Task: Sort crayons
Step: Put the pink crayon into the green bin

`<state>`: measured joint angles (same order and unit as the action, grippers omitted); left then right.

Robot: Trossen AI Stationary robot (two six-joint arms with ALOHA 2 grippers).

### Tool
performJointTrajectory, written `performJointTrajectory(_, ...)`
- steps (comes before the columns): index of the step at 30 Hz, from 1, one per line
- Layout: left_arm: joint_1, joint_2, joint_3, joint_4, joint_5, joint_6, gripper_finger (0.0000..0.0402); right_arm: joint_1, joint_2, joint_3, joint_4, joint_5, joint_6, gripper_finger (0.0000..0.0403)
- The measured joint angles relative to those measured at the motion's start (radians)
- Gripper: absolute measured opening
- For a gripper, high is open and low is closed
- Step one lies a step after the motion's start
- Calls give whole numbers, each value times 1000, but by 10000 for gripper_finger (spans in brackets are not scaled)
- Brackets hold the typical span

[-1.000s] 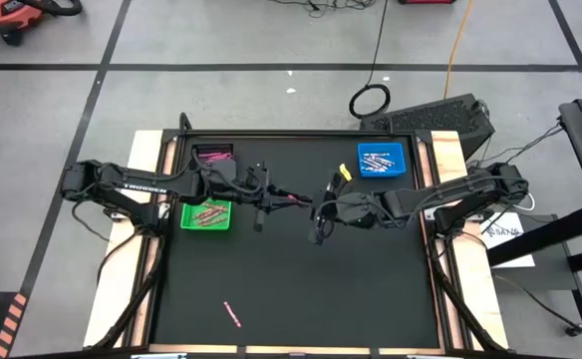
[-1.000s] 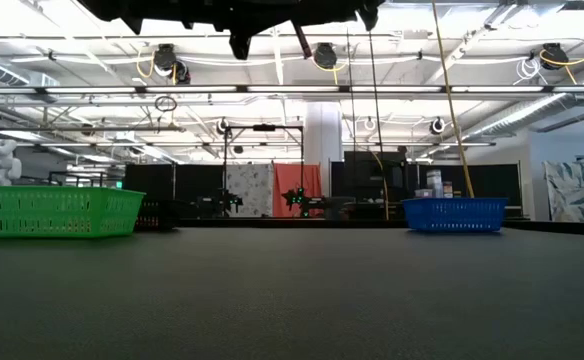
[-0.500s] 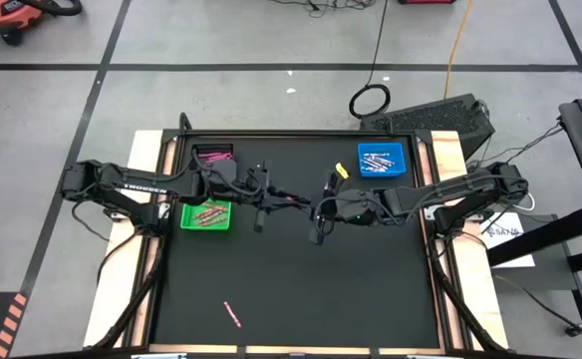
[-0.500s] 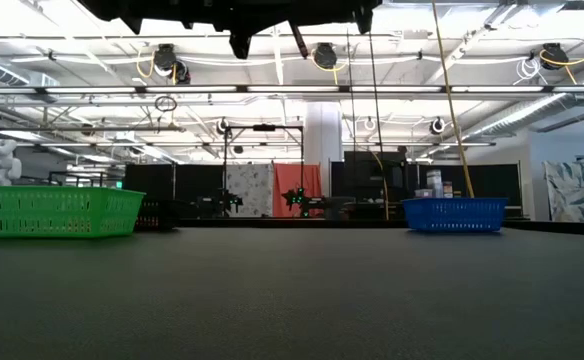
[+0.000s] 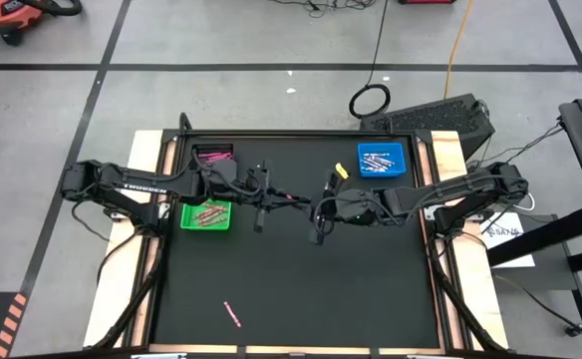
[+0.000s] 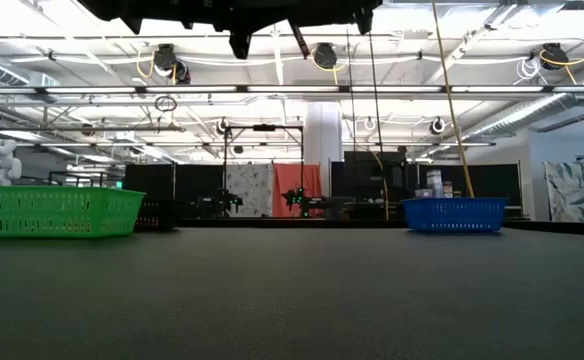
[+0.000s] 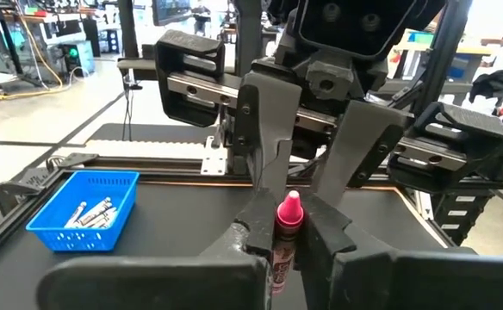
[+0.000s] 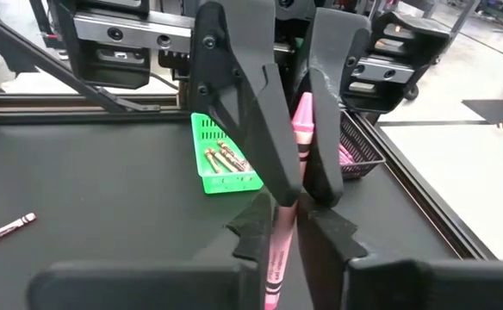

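Note:
A pink crayon [image 5: 293, 200] hangs in the air over the middle of the table, between my two grippers, which meet tip to tip. My left gripper [image 5: 274, 198] comes from the table's left and is shut on it. My right gripper [image 5: 314, 205] comes from the right and also has its fingers on it. A second pink crayon [image 5: 232, 314] lies flat on the table near the front edge. My left gripper pinches the crayon's wrapped body [image 7: 282, 251] between its two fingers, which come level from the table's left and lie along it. The crayon is clear of the table, its pointed tip [image 7: 290, 205] up at the left gripper's fingers. My right gripper has the crayon's body [image 8: 279, 245] between its two fingers, which come from the table's right, slanting slightly down, and lie along it. The crayon runs on past its fingertips to the left gripper's fingers [image 8: 250, 120].
A green tray [image 5: 205, 214] holding several brownish crayons stands at the left. Behind it is a dark basket [image 5: 212, 156] with pink crayons. A blue tray [image 5: 382, 160] with pale crayons stands at the far right. The table's near half is open black mat.
My left gripper's fingers have drawn together onto the pink crayon that my right gripper holds out. Neither arm has shifted, and the crayon stays where it was, clear of the table.

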<state>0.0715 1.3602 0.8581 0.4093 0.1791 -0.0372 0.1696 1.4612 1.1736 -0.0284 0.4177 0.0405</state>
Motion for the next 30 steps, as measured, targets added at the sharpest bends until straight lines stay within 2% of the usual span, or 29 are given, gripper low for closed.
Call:
performJointTrajectory(6, 1, -7, 0, -66, -17, 44, 27, 1, 0, 0, -7, 28, 0, 95)
performJointTrajectory(13, 24, -82, -2, -391, -81, 53, 28, 0, -1, 0, -65, 53, 13, 137)
performJointTrajectory(22, 59, -210, -1, -856, -119, 43, 28, 1, -1, 0, -147, 52, 52, 140)
performJointTrajectory(27, 65, -239, -1, -1123, -133, -10, 28, 1, -1, 0, -149, 52, 52, 139)
performJointTrajectory(30, 65, -240, -1, -1225, -137, -10, 28, 1, -1, 0, -149, 52, 52, 139)
